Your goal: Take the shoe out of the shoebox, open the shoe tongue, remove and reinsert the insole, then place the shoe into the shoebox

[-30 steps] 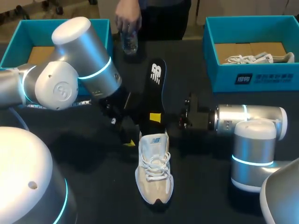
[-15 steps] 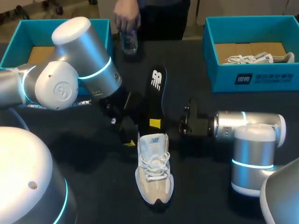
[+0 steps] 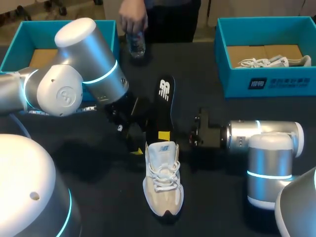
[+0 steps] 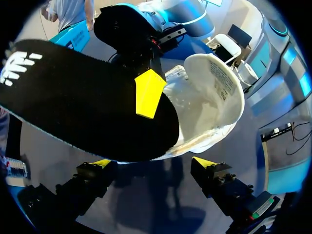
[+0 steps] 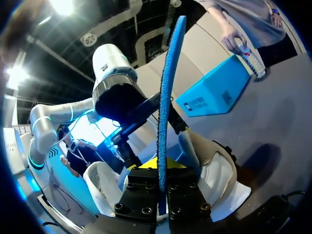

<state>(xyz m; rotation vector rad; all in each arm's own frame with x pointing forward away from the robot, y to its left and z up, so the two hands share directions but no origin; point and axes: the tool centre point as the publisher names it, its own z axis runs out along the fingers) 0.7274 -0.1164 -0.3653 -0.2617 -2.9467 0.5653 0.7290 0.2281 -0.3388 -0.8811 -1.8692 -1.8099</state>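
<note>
The insole step is going on: the right claw (image 3: 164,134) is pinching the black insole (image 3: 165,98), its near end at the heel opening of the shoe (image 3: 163,180) on the table (image 3: 108,207). The left claw (image 4: 153,163) is hanging open and empty just left of the heel, crowding it. Next, I judge, the insole is calling for a straight slide. The left box (image 3: 29,49) and right box (image 3: 266,74) are standing well away from the shoe; a person's hand (image 3: 133,19) is holding a bottle (image 3: 137,44) beyond it.

Silver arms (image 3: 81,59), cyan light rings (image 3: 105,76), yellow-tipped black jaws
</note>
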